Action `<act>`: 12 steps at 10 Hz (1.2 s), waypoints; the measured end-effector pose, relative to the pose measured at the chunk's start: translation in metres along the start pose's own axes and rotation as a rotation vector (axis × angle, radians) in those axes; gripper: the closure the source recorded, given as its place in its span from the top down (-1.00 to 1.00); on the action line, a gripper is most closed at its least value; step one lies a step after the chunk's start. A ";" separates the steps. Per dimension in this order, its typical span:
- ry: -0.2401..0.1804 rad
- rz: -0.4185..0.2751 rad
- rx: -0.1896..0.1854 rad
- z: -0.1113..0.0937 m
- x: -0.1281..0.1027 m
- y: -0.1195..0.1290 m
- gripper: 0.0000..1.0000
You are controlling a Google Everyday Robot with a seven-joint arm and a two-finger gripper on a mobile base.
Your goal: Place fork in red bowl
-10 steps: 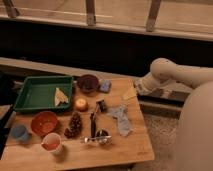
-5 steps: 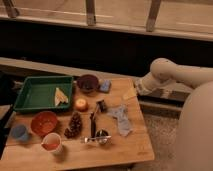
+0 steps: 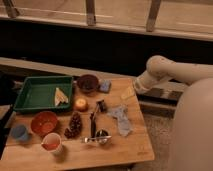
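Holding my end effector [image 3: 136, 88] open, empty, over tabletop [image 3: 131, 149] edge. Fork [image 3: 91, 140] well down-left of it, beside metal cup [image 3: 103, 136]; I risk snagging cup or dark-handled utensil [image 3: 93, 120].

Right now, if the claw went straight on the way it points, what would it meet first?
Probably the bare wooden table: the claw, at the table's far right edge, points down-left at it. Depth is unclear, so this is a guess.

No change, tool [image 3: 135, 89] at table [image 3: 125, 150] edge
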 end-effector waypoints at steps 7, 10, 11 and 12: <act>0.170 -0.521 -0.165 0.037 -0.007 0.131 0.57; 0.220 -0.749 -0.235 0.038 0.018 0.170 0.57; 0.222 -0.762 -0.239 0.038 0.019 0.173 0.57; 0.223 -0.762 -0.237 0.038 0.019 0.172 0.57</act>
